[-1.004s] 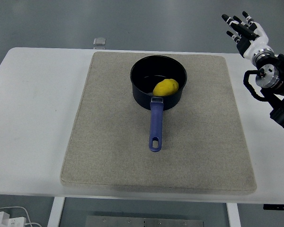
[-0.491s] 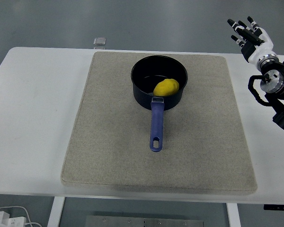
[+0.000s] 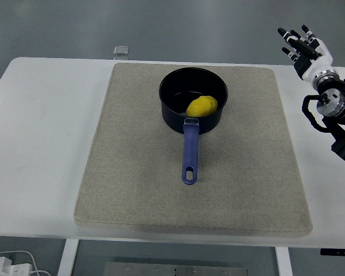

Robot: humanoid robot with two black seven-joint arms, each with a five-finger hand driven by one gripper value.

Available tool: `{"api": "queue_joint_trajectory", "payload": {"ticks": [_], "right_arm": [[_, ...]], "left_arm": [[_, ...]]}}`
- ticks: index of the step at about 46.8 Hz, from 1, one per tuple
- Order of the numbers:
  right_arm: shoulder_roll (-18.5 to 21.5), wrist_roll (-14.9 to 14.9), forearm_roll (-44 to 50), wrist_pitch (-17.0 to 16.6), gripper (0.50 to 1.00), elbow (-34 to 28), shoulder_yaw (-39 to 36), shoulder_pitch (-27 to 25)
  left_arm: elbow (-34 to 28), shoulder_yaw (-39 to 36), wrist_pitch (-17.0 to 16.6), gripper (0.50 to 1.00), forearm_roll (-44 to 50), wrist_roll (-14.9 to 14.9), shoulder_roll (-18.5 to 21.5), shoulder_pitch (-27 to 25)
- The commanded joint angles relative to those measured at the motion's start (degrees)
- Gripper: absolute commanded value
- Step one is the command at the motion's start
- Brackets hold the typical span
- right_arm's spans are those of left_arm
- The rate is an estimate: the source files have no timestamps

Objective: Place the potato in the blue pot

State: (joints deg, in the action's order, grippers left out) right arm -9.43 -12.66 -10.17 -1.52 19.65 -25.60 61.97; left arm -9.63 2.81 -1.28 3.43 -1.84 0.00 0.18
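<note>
A yellow potato (image 3: pixel 202 106) lies inside the dark blue pot (image 3: pixel 178 95), against its near wall just above the handle. The pot stands on the grey mat (image 3: pixel 138 167) at the back middle, its blue handle (image 3: pixel 189 152) pointing toward me. My right hand (image 3: pixel 302 43) is raised at the far right edge, well clear of the pot, fingers spread and empty. My left arm is out of view.
The mat covers most of the white table (image 3: pixel 40 132). A small clear square object (image 3: pixel 121 50) sits at the table's far edge. White cables (image 3: pixel 11 261) lie on the floor at the lower left.
My right hand has drawn back a little further to the right, away from the pot. The pot and potato have not moved.
</note>
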Motion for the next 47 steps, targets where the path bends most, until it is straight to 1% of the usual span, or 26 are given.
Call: {"api": "queue_joint_trajectory", "payload": {"ticks": [1,25,29,36,47], "right_arm": [[-0.07,-0.09,-0.03,0.03,0.924,-0.05,-0.06,0.17],[0.46,-0.26,0.06,0.47,0.924,0.04,-0.24,0.09],[0.55,-0.35,-0.03,0.55,0.924,0.04,-1.20,0.09],[1.43,-2.28,0.06,0.47,0.924,0.04,-3.84,0.17],[1.60,-2.37,0.06,0.47,0.924,0.04,-3.75,0.00]], "left_arm": [[0.05,-0.09,-0.22,0.994,-0.09,0.00,0.00,-0.01],[-0.03,0.18,-0.13,0.994,-0.09,0.00,0.00,-0.18],[-0.03,0.09,-0.13,0.994,-0.09,0.00,0.00,-0.18],[-0.03,0.18,-0.13,0.994,-0.09,0.00,0.00,-0.18],[-0.03,0.09,-0.13,0.994,-0.09,0.00,0.00,-0.18]]}}
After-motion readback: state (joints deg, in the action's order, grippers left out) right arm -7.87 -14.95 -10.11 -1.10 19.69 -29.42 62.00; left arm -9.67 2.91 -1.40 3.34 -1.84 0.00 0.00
